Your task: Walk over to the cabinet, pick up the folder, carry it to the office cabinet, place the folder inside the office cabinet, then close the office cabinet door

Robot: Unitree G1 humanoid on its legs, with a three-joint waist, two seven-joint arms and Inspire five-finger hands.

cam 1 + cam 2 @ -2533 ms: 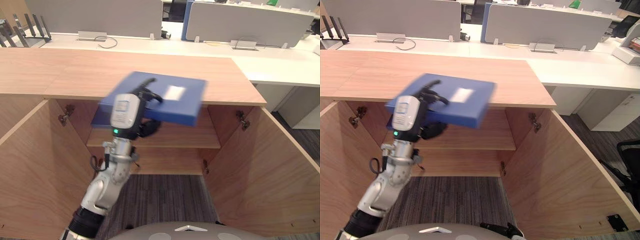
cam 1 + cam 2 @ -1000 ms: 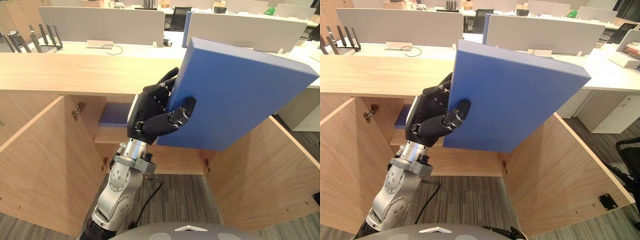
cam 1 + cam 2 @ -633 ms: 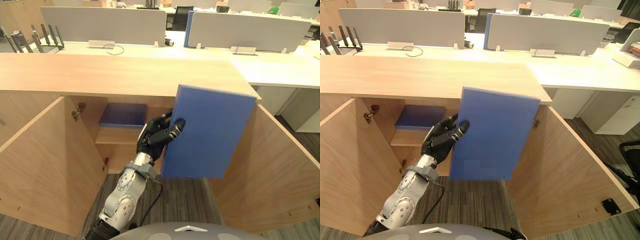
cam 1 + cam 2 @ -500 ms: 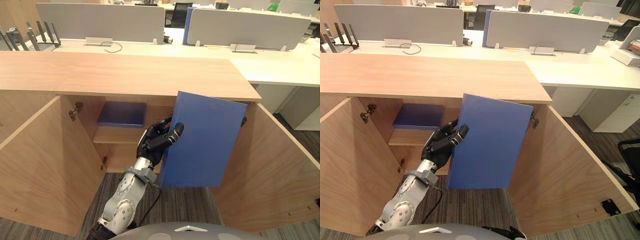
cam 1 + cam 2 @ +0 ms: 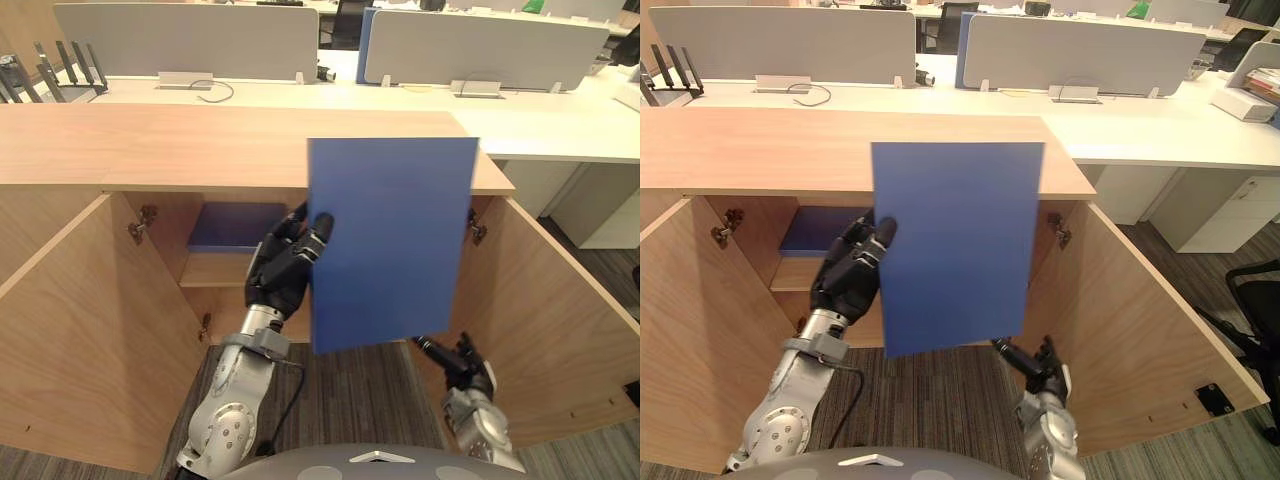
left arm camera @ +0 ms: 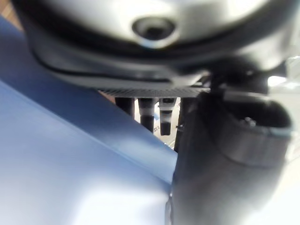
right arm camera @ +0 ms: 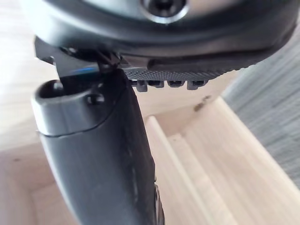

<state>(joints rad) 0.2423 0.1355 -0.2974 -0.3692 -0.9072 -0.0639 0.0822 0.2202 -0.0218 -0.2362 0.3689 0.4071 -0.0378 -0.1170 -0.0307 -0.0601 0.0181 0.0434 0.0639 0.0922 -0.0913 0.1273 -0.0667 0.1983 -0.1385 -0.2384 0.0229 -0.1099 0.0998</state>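
My left hand (image 5: 283, 268) holds a large blue folder (image 5: 392, 240) upright in front of the open wooden cabinet (image 5: 200, 150). The thumb lies on the folder's front face and the fingers are behind its left edge. In the left wrist view the folder (image 6: 70, 154) lies against the thumb (image 6: 225, 164). The folder covers the middle of the cabinet opening. My right hand (image 5: 455, 362) is low, just below the folder's lower right corner, open and holding nothing. Its thumb (image 7: 103, 154) is straight, with pale cabinet wood beyond it.
A second blue folder (image 5: 235, 225) lies flat on the inner shelf (image 5: 205, 272) at the left. Both cabinet doors, left (image 5: 70, 330) and right (image 5: 560, 330), stand wide open. White desks with grey partitions (image 5: 180, 35) run behind the cabinet. Grey carpet lies below.
The folder has turned from slanted to square-on and upright, and sits a little higher. My right hand has come into view below its lower right corner. The left hand's grip is unchanged.
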